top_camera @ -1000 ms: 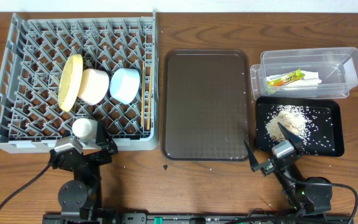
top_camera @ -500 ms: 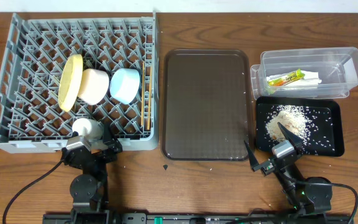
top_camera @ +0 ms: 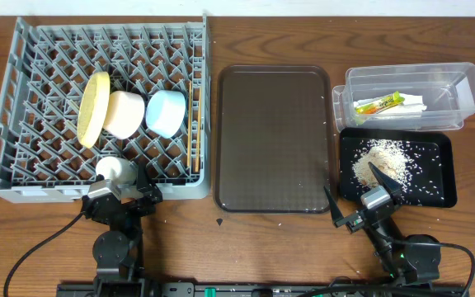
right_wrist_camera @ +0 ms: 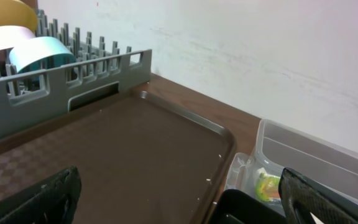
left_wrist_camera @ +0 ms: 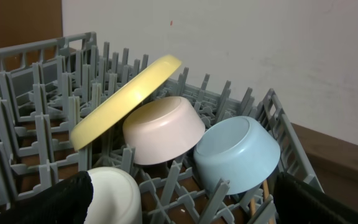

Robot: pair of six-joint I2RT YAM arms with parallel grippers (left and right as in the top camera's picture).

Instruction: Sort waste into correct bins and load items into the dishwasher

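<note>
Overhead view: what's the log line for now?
rack: plate, white bowl, blue bowl, cup, chopsticks; tub: napkin, sachet; black tray: rice; left gripper open; right gripper open

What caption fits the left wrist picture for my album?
Yellow plate, white bowl, light blue bowl and small white cup sit loaded in the grey dish rack.

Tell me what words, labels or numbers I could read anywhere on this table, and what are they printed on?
No text can be read in any view.
Green-and-yellow sachet in the clear tub: it may carry print, but it is too small and blurred to read.
Grey rack and brown tray: no markings show.
</note>
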